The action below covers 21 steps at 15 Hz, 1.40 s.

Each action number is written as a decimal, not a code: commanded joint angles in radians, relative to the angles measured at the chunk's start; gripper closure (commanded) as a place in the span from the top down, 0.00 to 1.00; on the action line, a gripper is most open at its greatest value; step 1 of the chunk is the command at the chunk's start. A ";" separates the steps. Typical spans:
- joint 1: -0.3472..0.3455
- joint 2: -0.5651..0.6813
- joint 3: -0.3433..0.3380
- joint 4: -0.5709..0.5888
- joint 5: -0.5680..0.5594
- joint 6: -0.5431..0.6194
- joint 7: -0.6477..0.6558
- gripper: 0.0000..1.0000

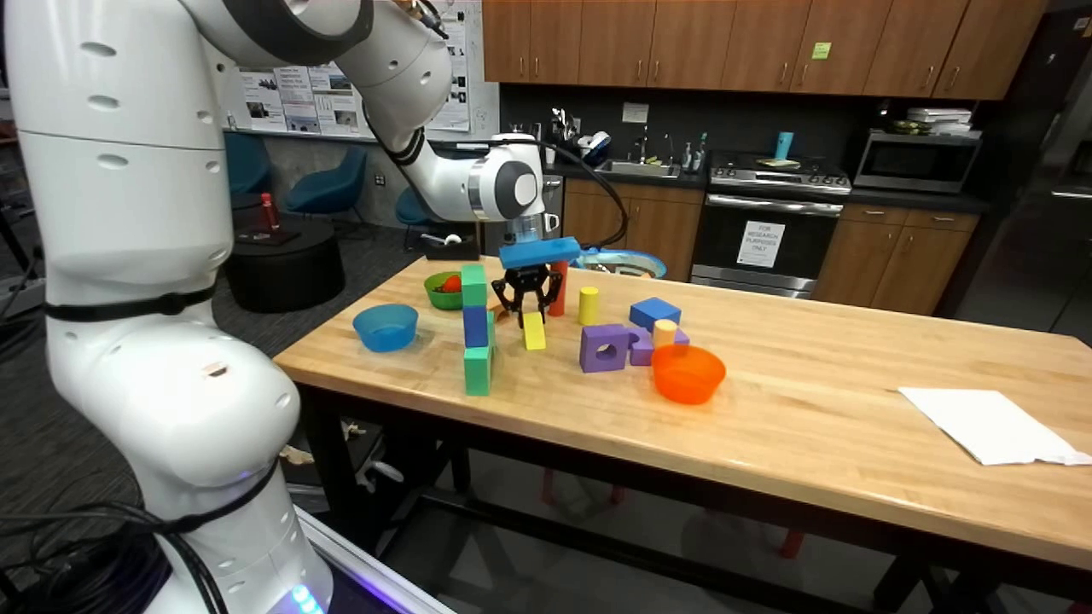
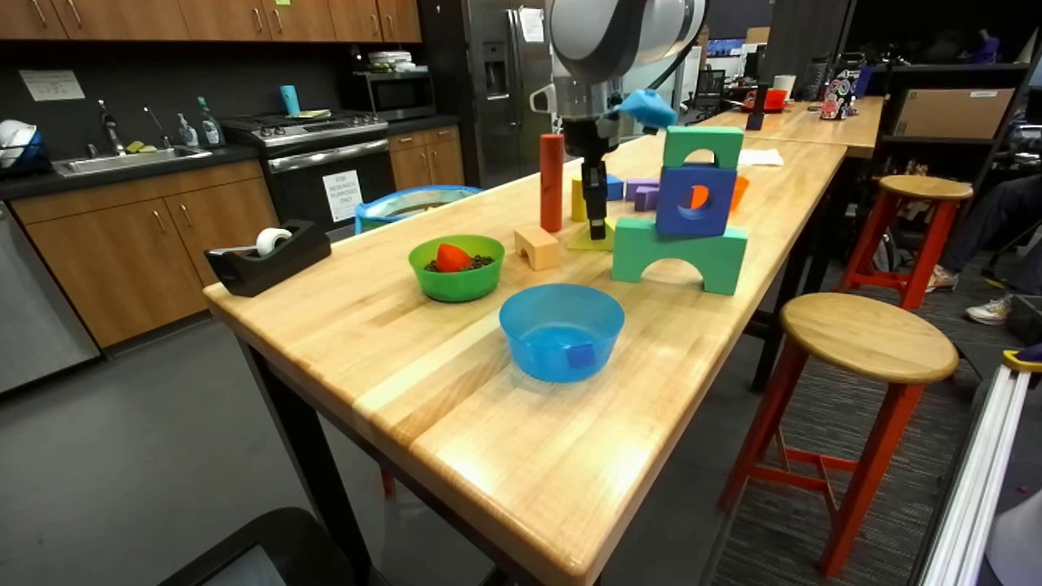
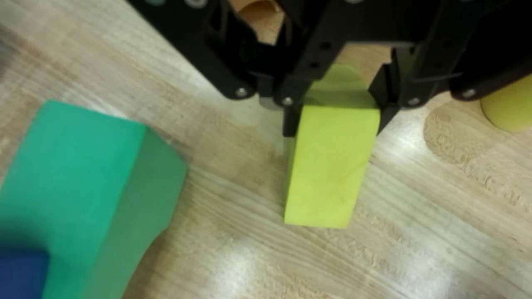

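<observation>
A wooden table (image 2: 488, 423) ran from near to far, as shown in an exterior view. Nearest stood a translucent blue bowl (image 2: 533, 350). Beyond it, to the left, a green bowl (image 2: 457, 286) contained a red piece (image 2: 453, 258) and small dark bits (image 2: 482, 262); at the left edge sat a black tape dispenser (image 2: 273, 267). To the right, a wide green arch (image 2: 682, 247) supported a blue block with a round hole (image 2: 669, 207), on which rested a smaller green arch (image 2: 702, 138). Left of the wide green arch stood a tan arch (image 2: 537, 242). Between these two lay the yellow block (image 3: 328, 166), on the table, just beyond the wide green arch's left end. The gripper (image 3: 338, 117) pointed down at it: in the wrist view its fingers stood narrow, pinching the yellow block near one end, one finger against each side. Slightly farther, to the left, a red cylinder (image 2: 551, 183) stood upright, with a shorter yellow cylinder (image 2: 577, 199) just right of it. Farther still came a flat blue block (image 2: 615, 189), several purple blocks (image 2: 646, 197) and a partly hidden orange bowl (image 2: 739, 192). Beyond these, at the right, lay a white sheet of paper (image 2: 761, 157). Farthest, to the left, were a stove (image 2: 301, 187) and, to its left, a sink (image 2: 134, 163)
</observation>
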 commanded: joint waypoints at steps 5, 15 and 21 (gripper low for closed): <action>0.010 0.000 0.003 0.019 -0.070 -0.028 0.023 0.16; 0.041 -0.073 0.007 0.042 -0.183 -0.089 0.105 0.16; 0.036 -0.130 0.002 0.041 -0.193 -0.101 0.119 0.16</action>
